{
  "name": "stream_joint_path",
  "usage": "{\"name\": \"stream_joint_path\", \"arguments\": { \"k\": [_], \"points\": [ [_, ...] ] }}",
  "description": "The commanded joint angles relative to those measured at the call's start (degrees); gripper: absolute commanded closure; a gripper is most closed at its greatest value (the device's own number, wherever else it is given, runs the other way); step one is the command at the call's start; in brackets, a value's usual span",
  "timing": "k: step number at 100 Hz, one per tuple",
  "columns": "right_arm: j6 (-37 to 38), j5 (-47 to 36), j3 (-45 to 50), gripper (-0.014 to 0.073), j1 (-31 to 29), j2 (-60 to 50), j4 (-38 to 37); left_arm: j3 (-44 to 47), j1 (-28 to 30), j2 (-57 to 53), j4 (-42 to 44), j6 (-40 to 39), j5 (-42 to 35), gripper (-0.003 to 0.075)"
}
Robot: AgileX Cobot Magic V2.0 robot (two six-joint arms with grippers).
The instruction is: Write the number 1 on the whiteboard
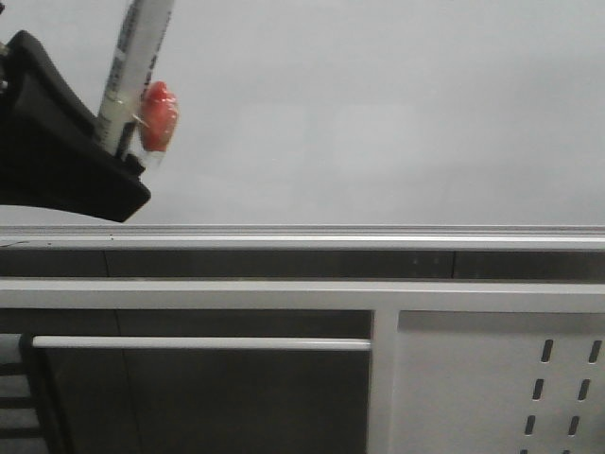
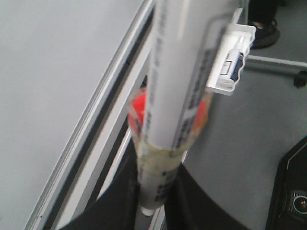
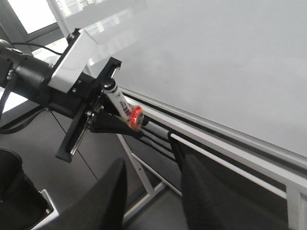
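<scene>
I have the marker [image 1: 132,66] clamped in my left gripper [image 1: 109,156], whose fingers are closed on its lower barrel, where a band of tape and a red disc [image 1: 159,115] sit. In the front view it stands tilted slightly to the right, its upper end out of frame. The whiteboard [image 1: 378,113] fills the upper half of that view above its silver bottom rail [image 1: 378,232], and I see no stroke on it, so the number 1 is not yet written. I judge I am in the approach, before pen meets board. I cannot tell whether the tip touches the surface. Next I need the tip pressed lightly on the board, then one straight downward pull. My right gripper [image 3: 148,191] hangs with its fingers parted, holding nothing, well apart from the marker.
</scene>
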Motion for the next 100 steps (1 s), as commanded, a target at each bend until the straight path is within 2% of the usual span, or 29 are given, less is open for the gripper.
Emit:
{"name": "stream_joint_path", "arguments": {
  "k": [1,24,37,47,61,75,93,100],
  "points": [
    [-1.0,0.7,-4.6,0.0354,0.0,4.7,2.7,-2.7,-2.8,0.6,3.7,-3.5,-0.8,0.0738],
    [-1.0,5.3,-8.9,0.0354,0.0,15.1,0.8,-4.1,-6.3,5.7,19.7,-18.5,4.3,0.0738],
    [-1.0,6.4,-9.0,0.0354,0.5,17.0,0.9,-6.5,-6.9,6.9,22.6,-21.5,5.6,0.0738],
    [-1.2,5.8,-9.0,0.0351,3.5,17.2,0.9,-8.4,-6.9,7.2,22.6,-21.5,5.5,0.0738],
    [-2.7,-2.3,-9.0,0.0298,11.9,18.7,0.9,-9.9,-6.9,7.5,22.9,-21.5,5.5,0.0738],
    [-4.0,-12.6,-9.7,0.0275,23.5,23.2,0.9,-10.0,-6.9,8.1,23.9,-21.4,6.3,0.0738],
    [-4.0,-36.4,-12.7,0.0275,38.8,29.8,1.9,-10.0,-6.9,8.5,24.6,-21.4,7.6,0.0738],
    [-4.0,-41.5,-13.7,0.0275,42.4,31.8,2.8,-10.0,-6.9,8.5,25.0,-21.4,7.6,0.0738]
  ]
}}
